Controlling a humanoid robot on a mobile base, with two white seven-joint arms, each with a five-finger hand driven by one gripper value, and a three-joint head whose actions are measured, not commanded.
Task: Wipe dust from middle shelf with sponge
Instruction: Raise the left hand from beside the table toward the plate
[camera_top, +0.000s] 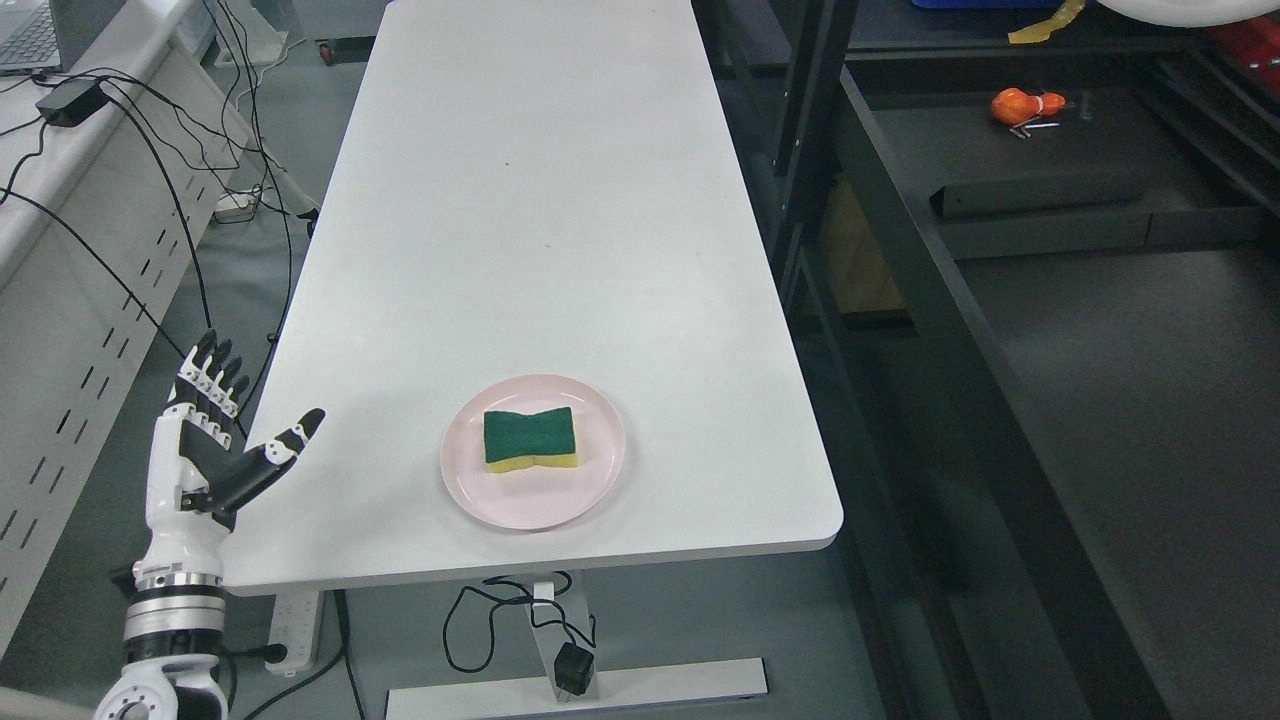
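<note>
Sponge (531, 437), green face up over yellow base, seen lying flat at centre of pink plate (470, 480). Plate set on white table (540, 200) near its front edge. Left hand (212, 435) noted at 9 o'clock from plate, raised beside table's front left corner, fingers spread wide and upright, thumb angled toward plate, nothing held; well apart from sponge. Dark shelf unit (1050, 330) observed at 3 o'clock from table. Orange object (1025, 104) on shelf at 1 o'clock from plate.

Pink plate (470, 495) on white table (540, 200).
</note>
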